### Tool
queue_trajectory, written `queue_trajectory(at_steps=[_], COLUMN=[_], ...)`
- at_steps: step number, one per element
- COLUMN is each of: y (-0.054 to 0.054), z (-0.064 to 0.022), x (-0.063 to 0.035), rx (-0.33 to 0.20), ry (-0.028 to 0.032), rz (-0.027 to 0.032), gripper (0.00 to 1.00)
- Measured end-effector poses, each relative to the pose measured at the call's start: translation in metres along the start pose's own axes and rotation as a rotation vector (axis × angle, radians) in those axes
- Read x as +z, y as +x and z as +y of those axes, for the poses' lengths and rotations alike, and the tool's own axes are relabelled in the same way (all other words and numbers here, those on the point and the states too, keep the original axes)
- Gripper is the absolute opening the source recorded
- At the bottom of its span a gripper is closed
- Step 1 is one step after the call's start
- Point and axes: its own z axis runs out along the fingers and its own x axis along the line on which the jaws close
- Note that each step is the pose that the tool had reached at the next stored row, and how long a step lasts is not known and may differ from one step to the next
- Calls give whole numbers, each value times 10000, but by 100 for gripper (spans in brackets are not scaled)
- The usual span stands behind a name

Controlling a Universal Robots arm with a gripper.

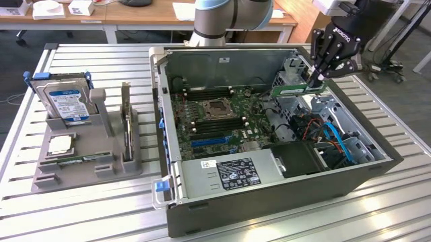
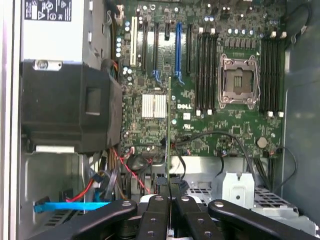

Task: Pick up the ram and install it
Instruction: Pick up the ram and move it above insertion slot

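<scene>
My gripper (image 1: 316,80) hangs over the open computer case (image 1: 350,166), toward the exterior view's right, above the drive-cage area. It is shut on the ram (image 1: 295,91), a thin green stick held level and sticking out toward the motherboard (image 1: 222,118). In the wrist view the ram (image 2: 169,125) shows edge-on as a narrow green line running out from between the black fingers (image 2: 159,202). The dark memory slots (image 2: 206,70) lie on either side of the CPU socket (image 2: 239,82). The ram is above the board and apart from the slots.
A grey holder (image 1: 84,169) on the exterior view's left carries a blue-labelled hard drive (image 1: 66,103), an upright expansion card (image 1: 126,121) and a second green stick (image 1: 81,160). Inside the case are the power supply (image 1: 229,174), a black shroud (image 2: 70,107) and loose cables (image 2: 135,165).
</scene>
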Motion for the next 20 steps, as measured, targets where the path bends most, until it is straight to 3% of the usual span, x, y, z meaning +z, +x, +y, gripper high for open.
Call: queue_trajectory(at_steps=[20], y=[-28], z=[440], x=[31], rx=[13], ry=[1], rz=[-1], gripper=[11])
